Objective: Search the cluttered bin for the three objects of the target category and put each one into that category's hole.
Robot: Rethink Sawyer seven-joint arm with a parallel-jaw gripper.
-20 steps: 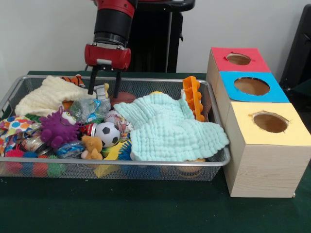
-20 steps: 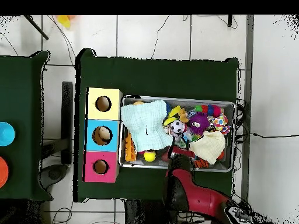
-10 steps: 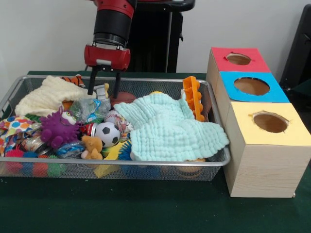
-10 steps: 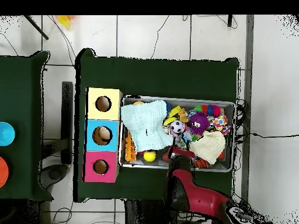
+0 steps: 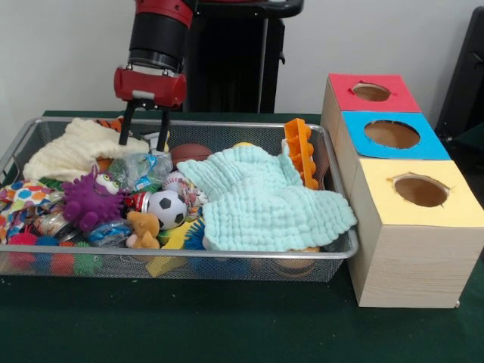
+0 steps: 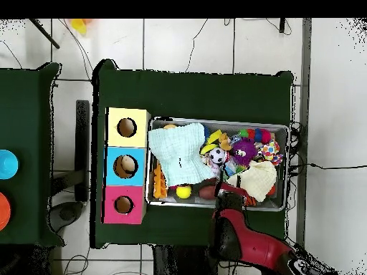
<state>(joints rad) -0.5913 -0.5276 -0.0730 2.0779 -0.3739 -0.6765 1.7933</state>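
Bin (image 5: 227,261) sits full of toys; the tool (image 5: 143,136) hangs at the upper left, fingers apart, holding nothing.

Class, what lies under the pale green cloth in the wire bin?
Only edges peek out beneath the green cloth: a blue spiky toy and something yellow. The rest is covered.

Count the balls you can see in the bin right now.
4: a soccer ball in the middle, a baseball just behind it, a brown football near the far wall, and a yellow ball beside the green cloth. More may lie under the cloths.
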